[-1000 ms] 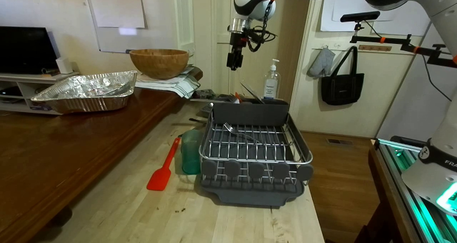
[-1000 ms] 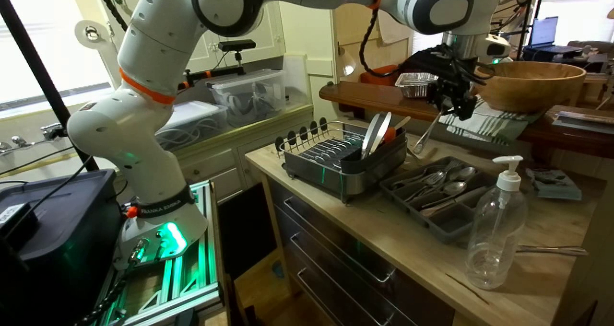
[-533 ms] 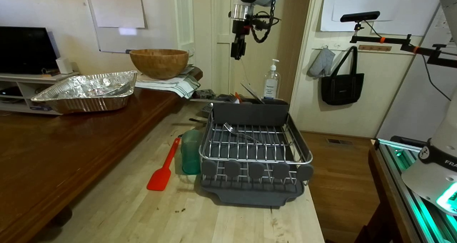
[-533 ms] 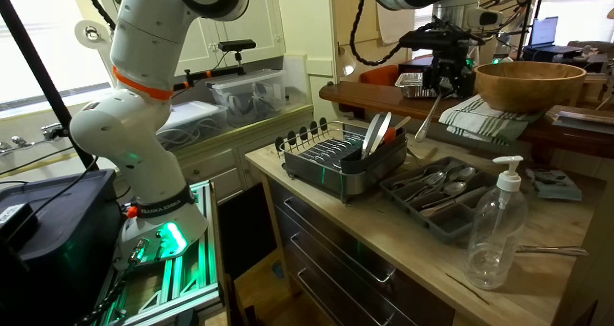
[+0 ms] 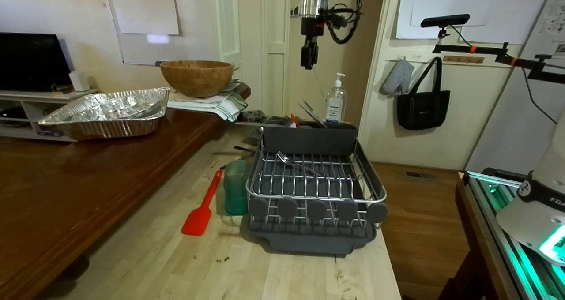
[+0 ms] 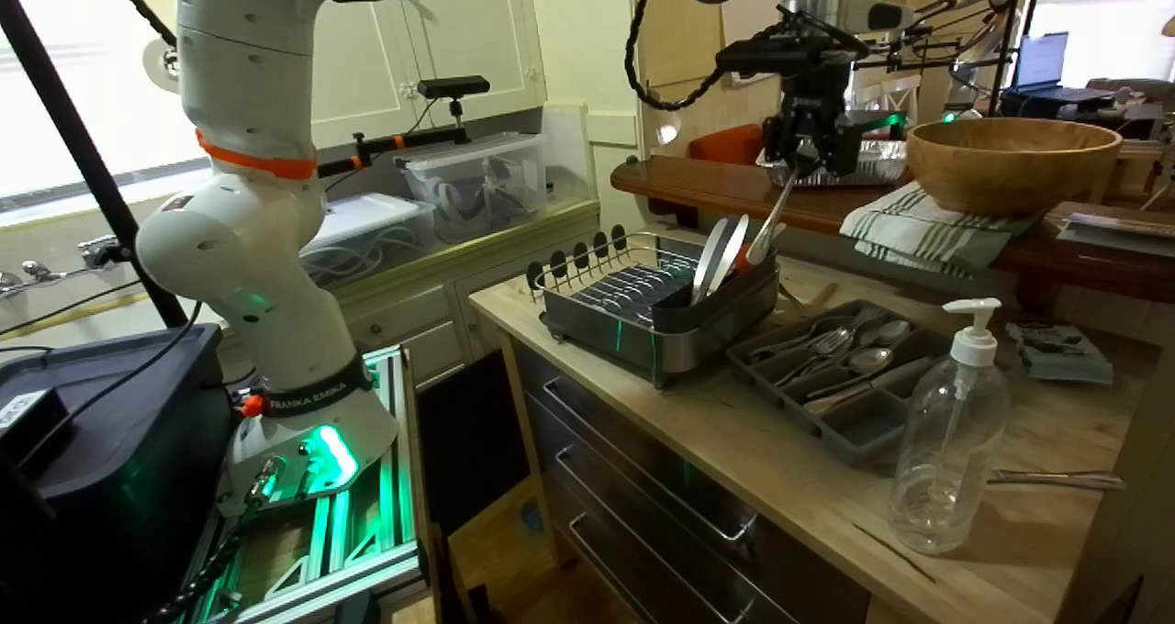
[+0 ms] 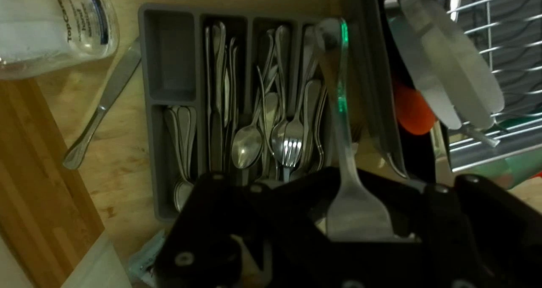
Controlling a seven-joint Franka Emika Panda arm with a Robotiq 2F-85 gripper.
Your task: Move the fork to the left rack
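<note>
- Toward the grey wire dish rack point(image 6: 606, 335), a silver metal fork point(image 6: 772, 220) has been carried, held aloft, tilted, handle downward.
- Its head is gripped by the black pincer point(image 6: 805, 158).
- Silver cutlery point(image 6: 869, 361) is held in a grey compartmented tray point(image 6: 865, 429).

1 fork point(image 7: 348, 161) held, 1 fork point(image 5: 298, 164) in 1 dish rack point(image 6: 601, 335); 5 round grey caps point(image 5: 317, 209). 1 cutlery tray point(image 7: 171, 63); its cutlery point(image 7: 247, 146) overlaps, can't count. 1 loose table knife point(image 7: 101, 108). 1 each: wooden bowl point(image 5: 197, 80), red spatula point(image 5: 199, 216), green cup point(image 5: 236, 189), pump bottle point(image 6: 950, 454), tote bag point(image 5: 423, 110). 2 clear storage bins point(image 6: 486, 183).
</note>
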